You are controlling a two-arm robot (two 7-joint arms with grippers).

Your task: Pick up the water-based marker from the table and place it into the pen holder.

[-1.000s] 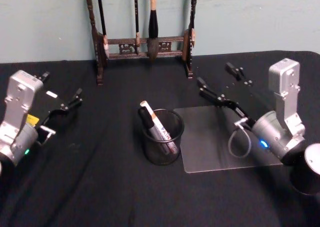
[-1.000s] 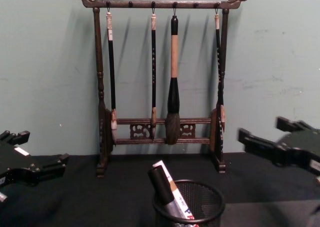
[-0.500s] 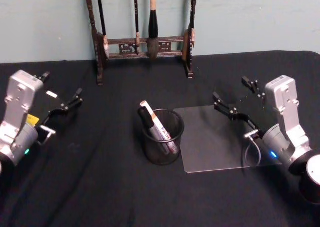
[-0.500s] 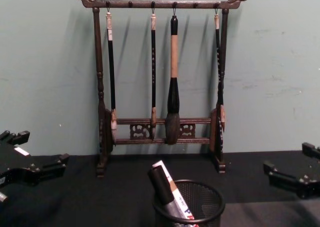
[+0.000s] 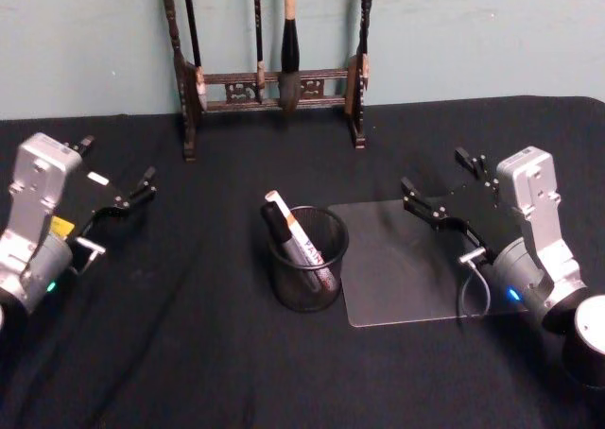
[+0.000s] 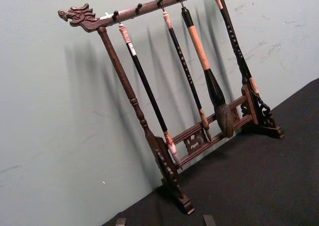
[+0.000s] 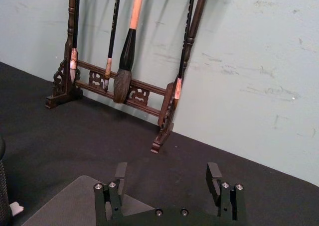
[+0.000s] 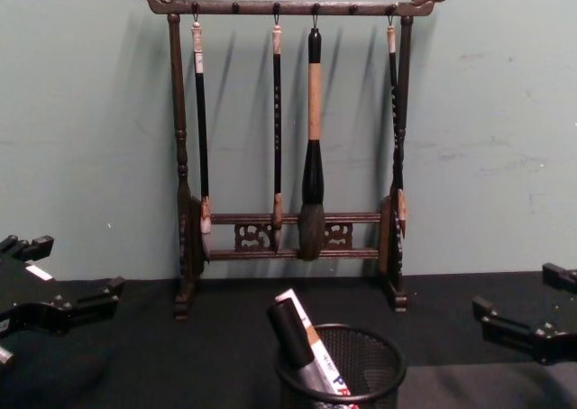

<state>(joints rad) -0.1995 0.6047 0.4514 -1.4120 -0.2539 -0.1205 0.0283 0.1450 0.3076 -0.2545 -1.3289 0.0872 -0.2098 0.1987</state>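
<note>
Even, fairly dim indoor light from the front — the tall dark wooden brush rack [image 8: 288, 148] throws soft doubled shadows on the pale green wall [image 8: 487, 112]; the black tablecloth [image 5: 189, 353] swallows detail.

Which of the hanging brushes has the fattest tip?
The third brush from the left on the wooden rack: tan handle, thick dark bushy head. The other three are thin black sticks.

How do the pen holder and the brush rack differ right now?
The pen holder is a short round black mesh cup mid-table; the brush rack is a tall dark wooden frame at the back by the wall. The holder has two markers leaning inside it; the rack's brushes hang from hooks. Both stand upright on the black cloth.
</note>
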